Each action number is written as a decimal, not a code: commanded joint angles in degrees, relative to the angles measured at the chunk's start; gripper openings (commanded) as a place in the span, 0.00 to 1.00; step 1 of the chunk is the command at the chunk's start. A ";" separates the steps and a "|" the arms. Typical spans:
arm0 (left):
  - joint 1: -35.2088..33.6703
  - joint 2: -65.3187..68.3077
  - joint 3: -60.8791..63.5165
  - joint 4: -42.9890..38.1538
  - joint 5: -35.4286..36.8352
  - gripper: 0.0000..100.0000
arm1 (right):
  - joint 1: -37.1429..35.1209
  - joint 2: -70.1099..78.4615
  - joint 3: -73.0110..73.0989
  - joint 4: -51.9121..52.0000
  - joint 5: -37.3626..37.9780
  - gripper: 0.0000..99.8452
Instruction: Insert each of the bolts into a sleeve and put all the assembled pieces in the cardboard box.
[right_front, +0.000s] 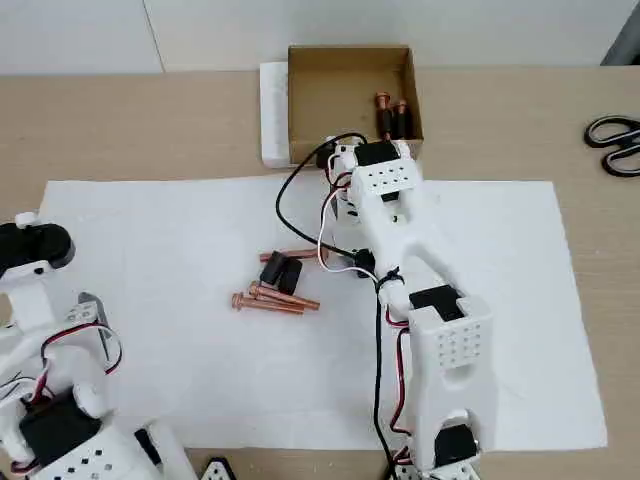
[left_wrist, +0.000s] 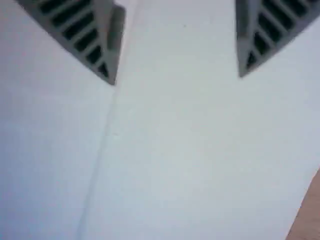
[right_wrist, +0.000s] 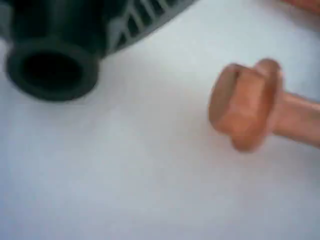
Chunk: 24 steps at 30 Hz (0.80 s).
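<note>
**Bolts and sleeves loose on paper, two pieces boxed**

Tan wood makes up the table (right_front: 100, 130), which meets a pale wall at the back. A white paper sheet (right_front: 180, 300) covers most of the table. Scissors (right_front: 615, 140) lie at the far right edge. A white foam block (right_front: 272, 110) touches the left wall of the cardboard box (right_front: 335, 90).

In the high view, two assembled pieces (right_front: 392, 115), copper bolts in black sleeves, lie side by side against the box's right wall. Mid-sheet, several copper bolts (right_front: 275, 298) lie touching two loose sleeves (right_front: 282, 272).

The right gripper (right_front: 343, 170) sits near the box's front wall, and whether its jaws are spread or closed cannot be told.

The right wrist view brings close a black sleeve (right_wrist: 50, 70), open mouth showing, and a flanged bolt head (right_wrist: 245, 110) lying apart from it on the paper.

The left wrist view shows the left gripper (left_wrist: 177, 77) over bare paper, jaws spread wide.
</note>
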<state>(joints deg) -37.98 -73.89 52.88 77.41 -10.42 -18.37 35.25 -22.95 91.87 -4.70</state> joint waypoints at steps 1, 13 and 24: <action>0.44 -0.53 -0.22 0.18 0.35 0.15 | 2.07 -1.27 -0.35 0.22 0.62 0.00; 5.71 0.70 -0.84 -2.11 0.44 0.15 | 5.76 -25.45 -1.85 6.81 0.62 0.00; 7.12 29.98 -24.31 0.62 8.26 0.15 | 5.76 -31.25 -1.85 7.08 12.84 0.00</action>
<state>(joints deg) -31.30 -52.18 37.58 76.35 -4.70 -13.01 7.74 -22.95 98.20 5.05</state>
